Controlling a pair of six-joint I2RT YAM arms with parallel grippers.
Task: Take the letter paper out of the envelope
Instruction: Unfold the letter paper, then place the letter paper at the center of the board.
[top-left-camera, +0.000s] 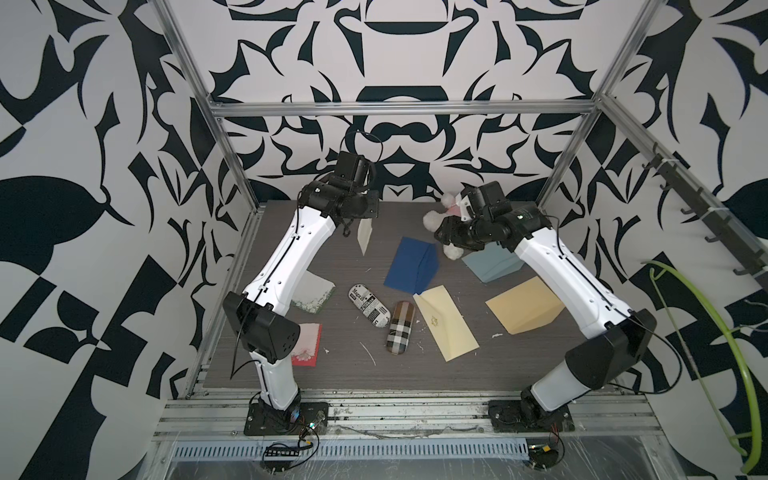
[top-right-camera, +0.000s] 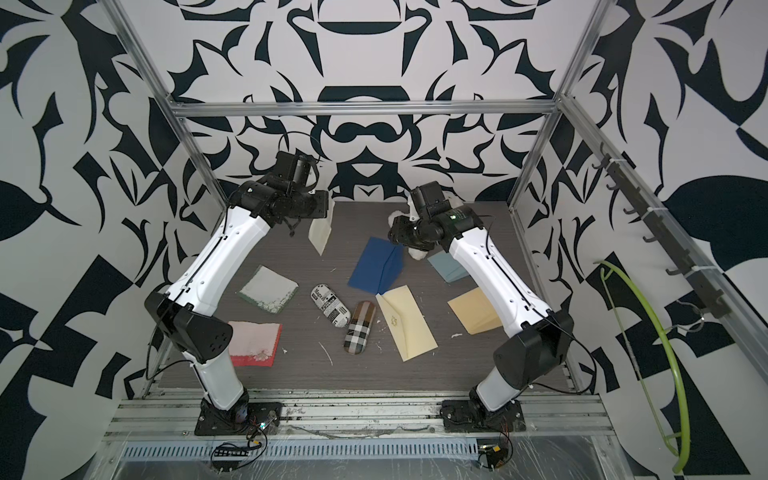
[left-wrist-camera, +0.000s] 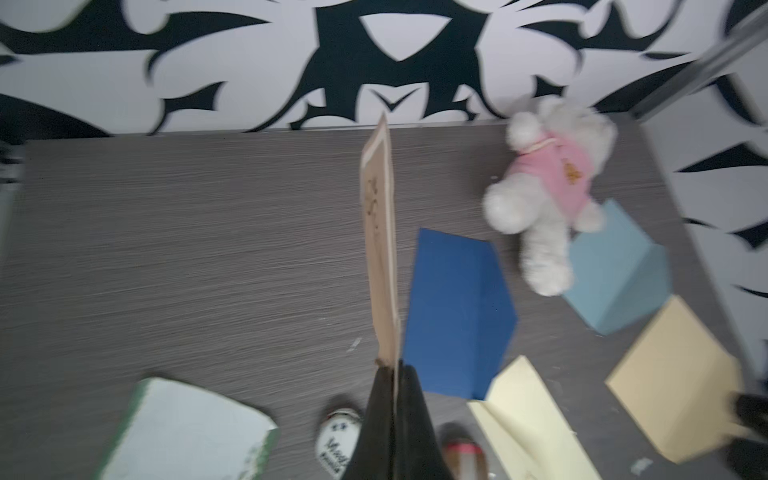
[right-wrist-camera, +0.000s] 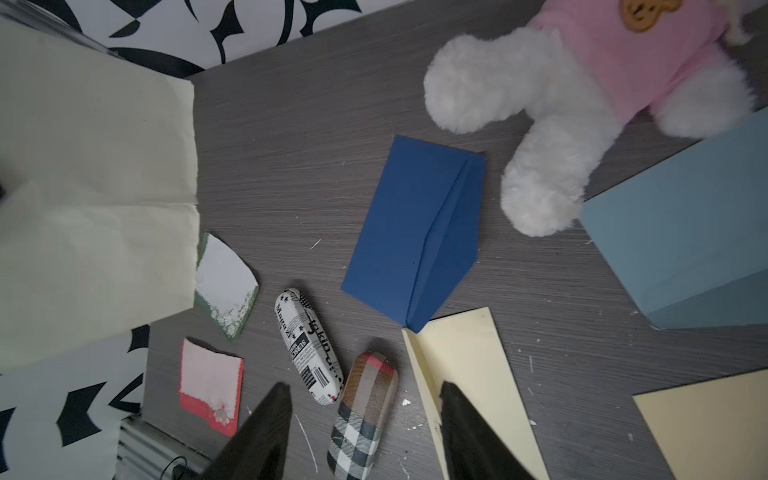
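The cream letter paper (top-left-camera: 365, 237) hangs upright above the back left of the table, clear of every envelope. My left gripper (left-wrist-camera: 395, 370) is shut on its top edge, and the sheet (left-wrist-camera: 380, 249) shows edge-on beyond the fingers. A dark blue envelope (top-left-camera: 409, 264) lies flat near the middle, flap unfolded, empty as far as I can see. My right gripper (right-wrist-camera: 365, 388) hovers open above the table by that envelope (right-wrist-camera: 407, 232), holding nothing. The paper (right-wrist-camera: 95, 187) fills one side of the right wrist view.
A white teddy bear (top-left-camera: 436, 218) in a pink shirt lies at the back right, partly under the right arm. A light blue envelope (top-left-camera: 492, 264), a cream one (top-left-camera: 446, 328) and a tan one (top-left-camera: 523, 309) lie to the right. Two glasses cases (top-left-camera: 368, 305) (top-left-camera: 400, 328) and two cloth squares (top-left-camera: 316, 291) (top-left-camera: 307, 345) lie front left.
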